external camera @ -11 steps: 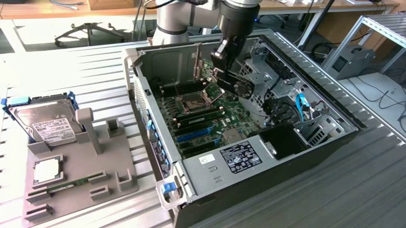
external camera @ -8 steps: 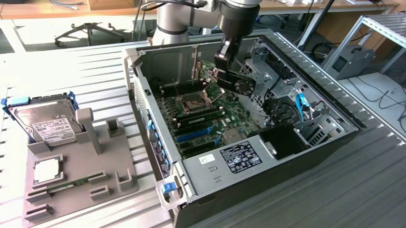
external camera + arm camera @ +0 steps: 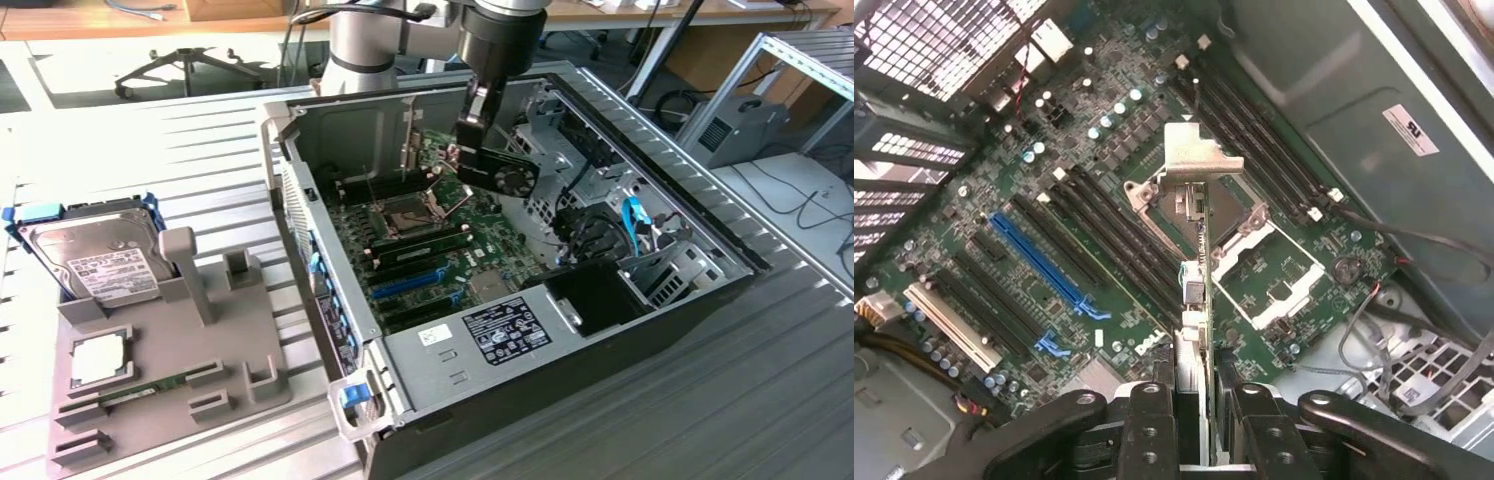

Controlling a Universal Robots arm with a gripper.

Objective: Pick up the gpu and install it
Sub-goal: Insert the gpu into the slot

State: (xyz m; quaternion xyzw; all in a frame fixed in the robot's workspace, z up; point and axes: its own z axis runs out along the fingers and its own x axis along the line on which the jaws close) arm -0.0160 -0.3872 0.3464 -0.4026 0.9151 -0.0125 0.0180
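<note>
Inside the open computer case, my gripper is shut on the gpu and holds it in the air above the motherboard. The card's black fan shroud faces the exterior camera. In the wrist view the gpu appears edge-on between my two black fingers. Its silver end bracket points away from the camera, over the processor socket. The long blue expansion slot lies off to one side of the card, apart from it.
A grey fixture tray on the exterior view's left holds a silver hard drive and a narrow green memory stick. Case walls, a drive cage and blue cables surround the motherboard. Memory slots flank the socket.
</note>
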